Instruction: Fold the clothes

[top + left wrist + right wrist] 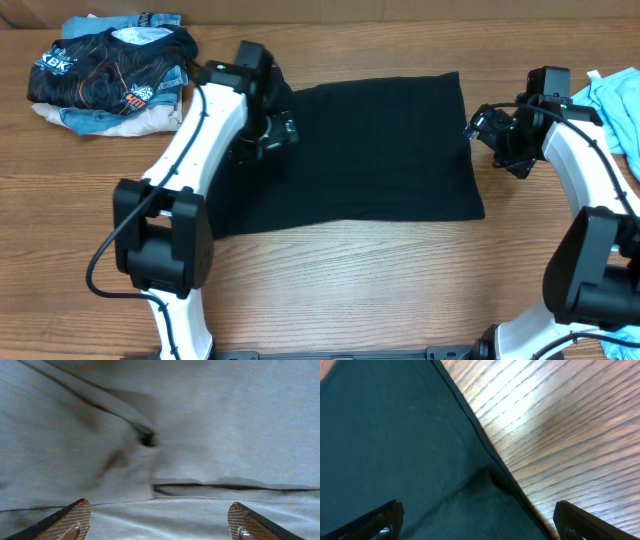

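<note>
The clothes [370, 150], a plain black T-shirt, lie flat on the wooden table [350, 290], folded into a rough rectangle. My left gripper [272, 130] hovers over the shirt's upper left part. In the left wrist view, this gripper [159, 505] is open above wrinkled fabric [225, 420] with a seam and folds, nothing between the fingers. My right gripper [482, 126] is at the shirt's right edge. The right wrist view shows this gripper [477, 505] open, straddling the hem, with cloth [385, 435] on one side and bare wood [580, 435] on the other.
A pile of other garments, with a black printed shirt [110, 65] on top, sits at the back left. A light blue cloth [615, 100] lies at the far right edge, behind my right arm.
</note>
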`<state>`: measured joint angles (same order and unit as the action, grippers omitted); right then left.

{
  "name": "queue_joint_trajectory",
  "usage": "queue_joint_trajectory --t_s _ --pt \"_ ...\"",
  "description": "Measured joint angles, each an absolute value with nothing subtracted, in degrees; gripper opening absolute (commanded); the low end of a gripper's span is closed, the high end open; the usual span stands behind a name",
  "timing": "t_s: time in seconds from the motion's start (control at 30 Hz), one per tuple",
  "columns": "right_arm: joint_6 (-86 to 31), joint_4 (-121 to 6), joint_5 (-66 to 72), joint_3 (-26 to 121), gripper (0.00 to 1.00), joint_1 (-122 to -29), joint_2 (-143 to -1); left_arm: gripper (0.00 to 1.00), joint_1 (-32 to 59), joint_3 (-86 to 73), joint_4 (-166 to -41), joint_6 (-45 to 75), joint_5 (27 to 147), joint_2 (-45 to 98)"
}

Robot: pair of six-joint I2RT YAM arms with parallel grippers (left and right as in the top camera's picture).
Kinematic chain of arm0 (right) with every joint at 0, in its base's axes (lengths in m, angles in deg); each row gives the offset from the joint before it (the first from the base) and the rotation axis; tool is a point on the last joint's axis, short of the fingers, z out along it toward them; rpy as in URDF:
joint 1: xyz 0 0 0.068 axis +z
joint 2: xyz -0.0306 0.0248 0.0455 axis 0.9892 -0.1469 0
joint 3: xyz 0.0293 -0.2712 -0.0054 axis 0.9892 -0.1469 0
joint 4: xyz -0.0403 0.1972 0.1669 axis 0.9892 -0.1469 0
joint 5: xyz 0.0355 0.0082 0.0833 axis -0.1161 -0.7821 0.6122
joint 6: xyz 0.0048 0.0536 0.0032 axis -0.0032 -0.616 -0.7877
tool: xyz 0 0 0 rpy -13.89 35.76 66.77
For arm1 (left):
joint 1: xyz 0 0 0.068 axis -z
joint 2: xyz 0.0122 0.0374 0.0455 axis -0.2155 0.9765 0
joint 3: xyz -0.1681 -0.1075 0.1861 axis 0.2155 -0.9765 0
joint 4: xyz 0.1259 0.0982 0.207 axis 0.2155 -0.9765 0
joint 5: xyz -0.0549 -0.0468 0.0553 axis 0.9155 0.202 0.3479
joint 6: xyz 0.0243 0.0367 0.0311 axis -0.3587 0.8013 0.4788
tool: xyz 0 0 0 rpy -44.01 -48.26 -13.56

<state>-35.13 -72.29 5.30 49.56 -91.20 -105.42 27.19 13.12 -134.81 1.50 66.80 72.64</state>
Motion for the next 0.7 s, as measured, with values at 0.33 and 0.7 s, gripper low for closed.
queue_joint_trajectory --t_s 0.33,0.7 --pt "-35.05 -73.39 6.74 49.56 1.00 -91.16 -109.49 0.77 28.54 13.10 -133.15 -2.83 66.39 72.66" --pt "-34.85 -73.52 7.22 49.56 0.96 -91.16 -111.23 0.74 28.54 12.86 -132.03 -4.01 64.86 79.30"
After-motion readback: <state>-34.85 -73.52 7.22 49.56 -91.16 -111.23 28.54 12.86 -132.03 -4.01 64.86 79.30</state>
